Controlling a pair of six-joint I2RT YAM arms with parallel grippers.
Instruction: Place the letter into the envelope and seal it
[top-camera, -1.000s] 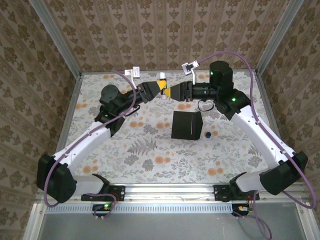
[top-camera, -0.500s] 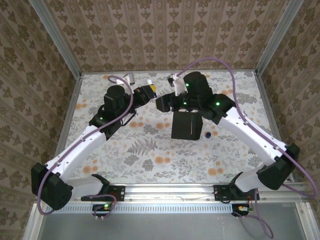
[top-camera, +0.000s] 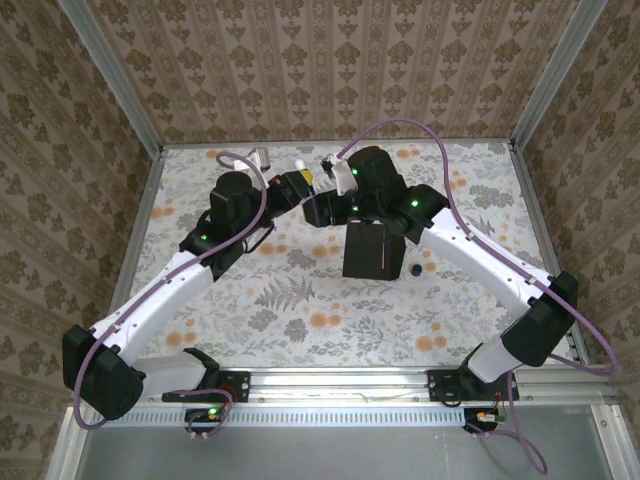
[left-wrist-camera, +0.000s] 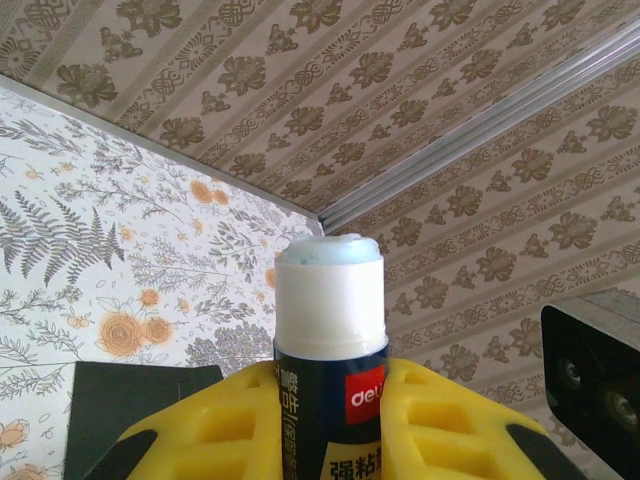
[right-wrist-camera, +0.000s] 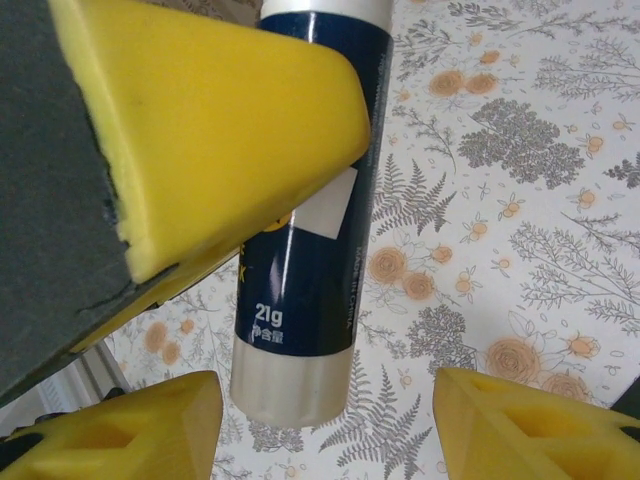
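My left gripper (left-wrist-camera: 330, 378) is shut on an uncapped glue stick (left-wrist-camera: 330, 300), whose pale glue tip points up toward the back wall. In the top view the left gripper (top-camera: 300, 183) holds the glue stick (top-camera: 301, 165) above the back of the table. My right gripper (right-wrist-camera: 322, 388) stands open, its yellow fingers (right-wrist-camera: 130, 430) on either side of the stick's white base (right-wrist-camera: 292, 385) without touching it. The black envelope (top-camera: 372, 250) lies flat mid-table, just in front of the right gripper (top-camera: 314, 202). A corner of the envelope (left-wrist-camera: 140, 410) shows below the left gripper. The letter is out of view.
A small blue cap (top-camera: 416, 269) lies on the floral tabletop (top-camera: 300, 310) just right of the envelope. Patterned walls and metal frame posts close in the back and sides. The right arm's wrist (left-wrist-camera: 595, 385) sits close at the right of the left gripper.
The right arm has swung left and down, bringing its gripper up to the glue stick's base. The left gripper moved slightly left with the stick. The envelope has not moved.
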